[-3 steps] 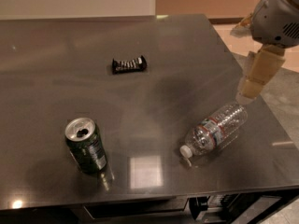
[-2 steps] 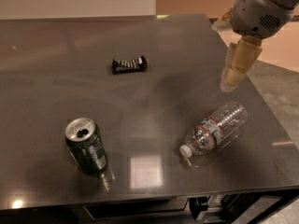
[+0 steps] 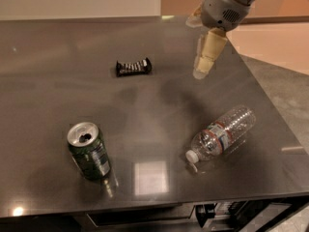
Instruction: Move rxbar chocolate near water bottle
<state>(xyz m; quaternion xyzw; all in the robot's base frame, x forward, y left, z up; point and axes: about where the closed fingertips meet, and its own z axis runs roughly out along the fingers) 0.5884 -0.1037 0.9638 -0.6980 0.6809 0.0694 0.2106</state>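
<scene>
The rxbar chocolate (image 3: 133, 67) is a small black bar with crimped ends, lying flat at the middle back of the dark table (image 3: 43, 95). The water bottle (image 3: 222, 133) is clear with a white cap and a red, white and blue label; it lies on its side at the front right, cap toward the front left. My gripper (image 3: 203, 69) hangs from the arm at the top right, above the table, to the right of the bar and well behind the bottle. It holds nothing.
A green soda can (image 3: 90, 151) stands upright at the front left. The table's right edge runs diagonally just past the bottle, with floor beyond. The front edge is close below the can and bottle.
My gripper has moved left and toward the back, from above the table's right edge near the bottle to a spot closer to the bar. The bar, bottle and can have not moved.
</scene>
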